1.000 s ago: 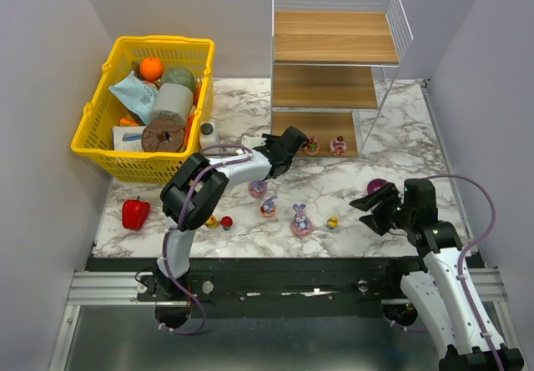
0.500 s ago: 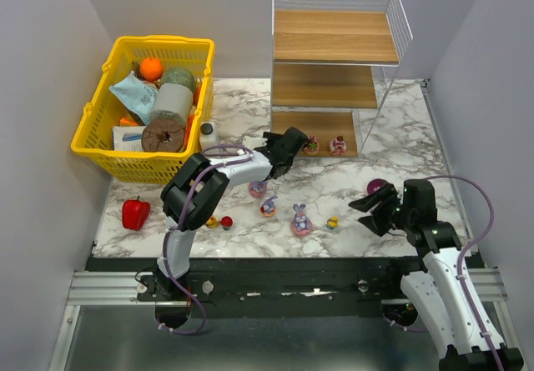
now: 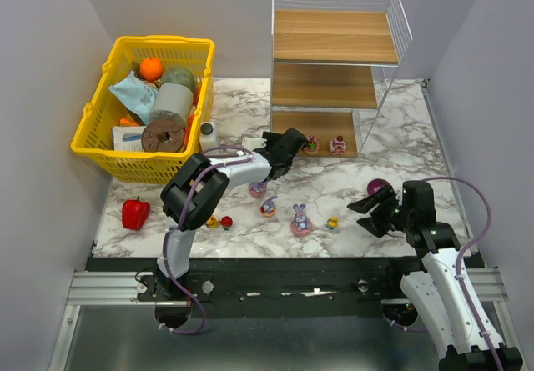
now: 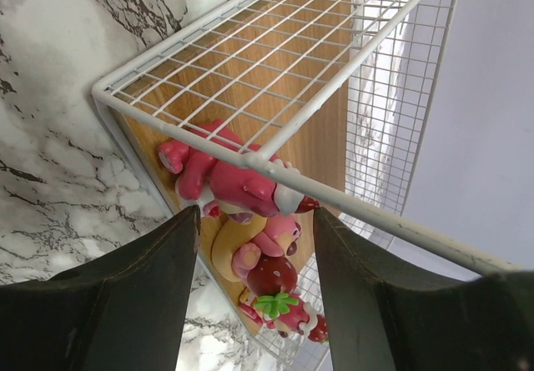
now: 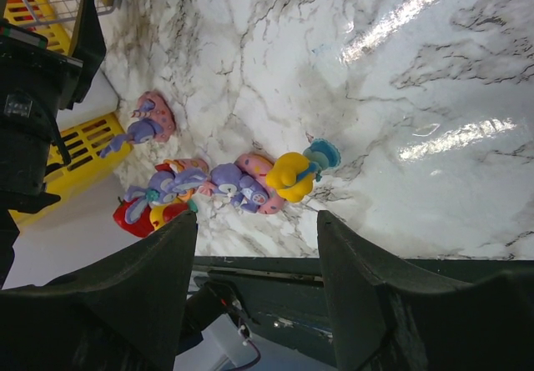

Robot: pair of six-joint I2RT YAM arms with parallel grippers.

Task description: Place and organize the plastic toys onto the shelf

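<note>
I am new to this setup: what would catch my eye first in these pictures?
A yellow basket, heaped with odds and ends, stands at the far left of the table. Right of it rises a white wire shelf with three small toys on its lowest board, where the left gripper is open. More toys lie scattered near the front edge.

I see my left gripper [image 3: 294,140] at the lowest board of the shelf [image 3: 334,86], just beside three toys [image 3: 337,145] standing there.

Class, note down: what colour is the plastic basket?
Yellow; the basket shows best in the top external view.
</note>
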